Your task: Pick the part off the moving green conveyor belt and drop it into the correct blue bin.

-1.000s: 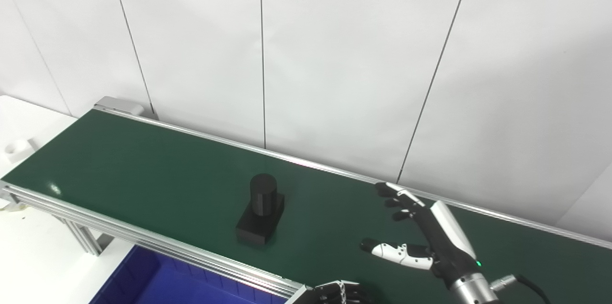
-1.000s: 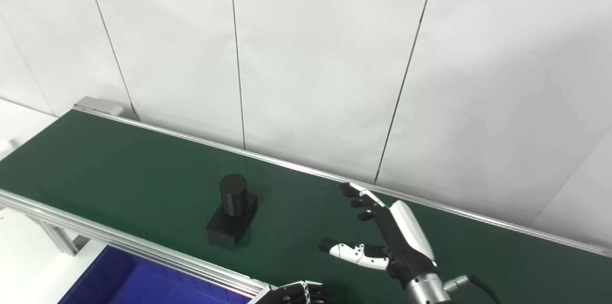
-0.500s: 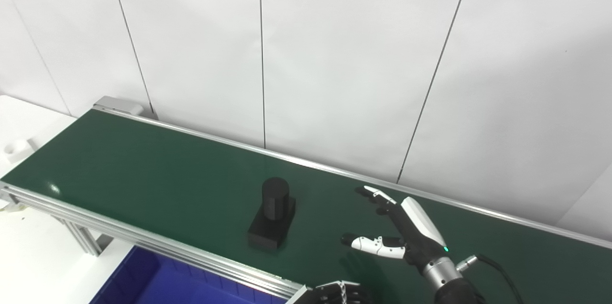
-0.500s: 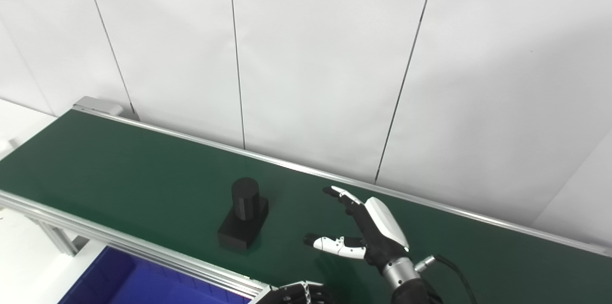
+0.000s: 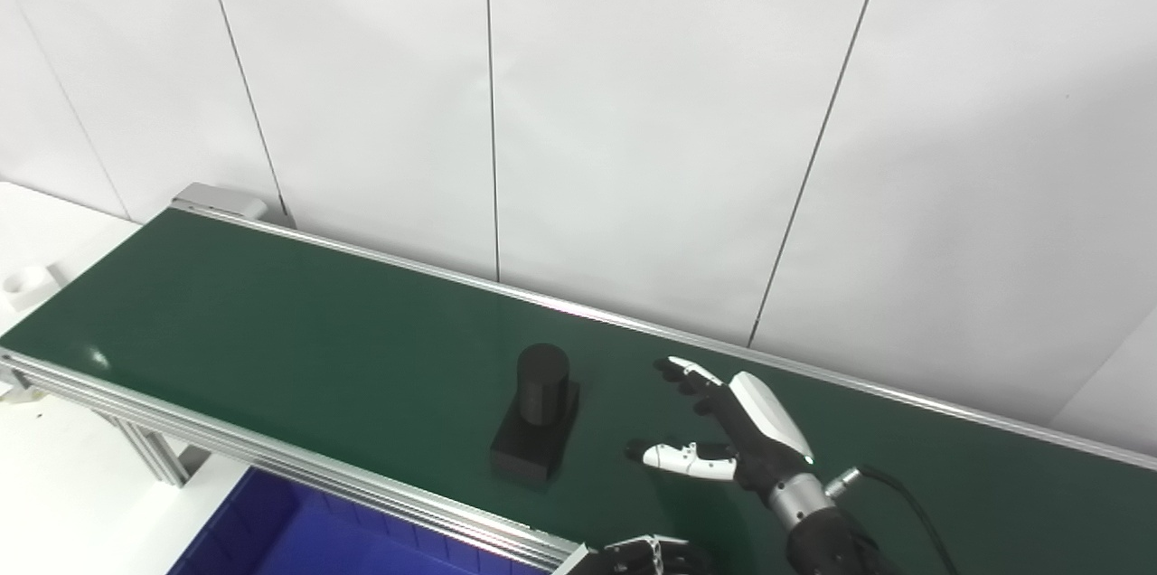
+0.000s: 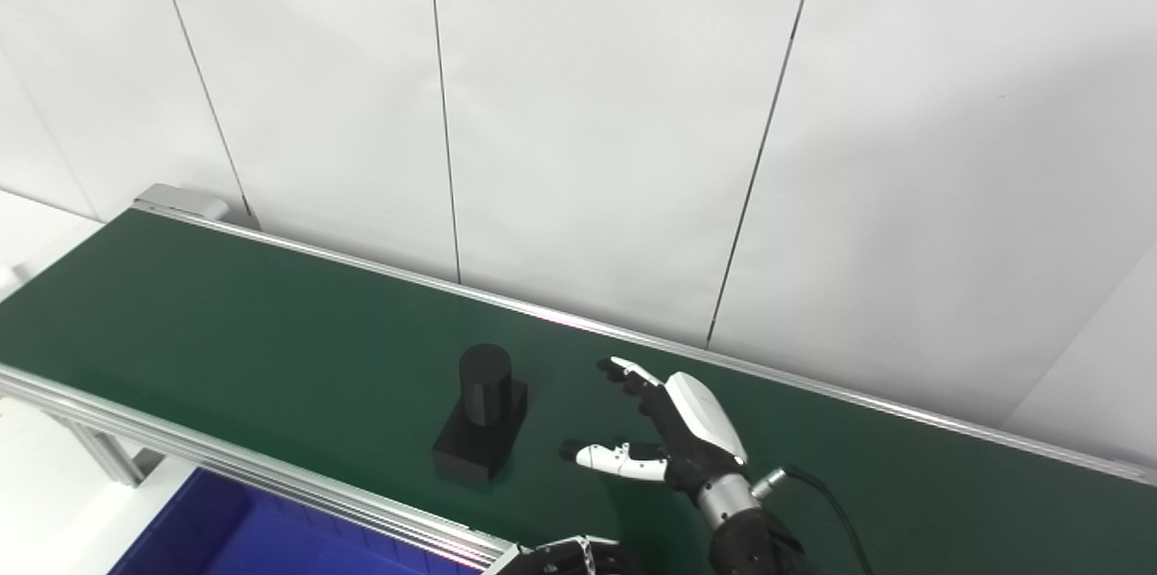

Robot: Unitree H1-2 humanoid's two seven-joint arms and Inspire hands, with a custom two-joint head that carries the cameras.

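Note:
A black part [image 5: 537, 424], an upright cylinder on a rectangular base, stands on the green conveyor belt [image 5: 271, 322] near its front rail. My right hand [image 5: 737, 430] is open just to the right of the part, low over the belt, fingers and thumb spread toward it and not touching it. It also shows in the right eye view [image 6: 673, 439], as does the part [image 6: 481, 424]. Only the fingertips of my left hand [image 5: 646, 555] show at the bottom edge, below the belt's front rail; I cannot tell its state.
A blue bin [image 5: 298, 539] sits below the belt's front rail at the bottom left. A white table [image 5: 45, 485] with a small white piece [image 5: 23, 283] lies at the left. A white panelled wall [image 5: 633, 105] stands behind the belt.
The part has travelled to the right along the belt. My right hand has moved left and lower toward it, staying open. The view has shifted slightly.

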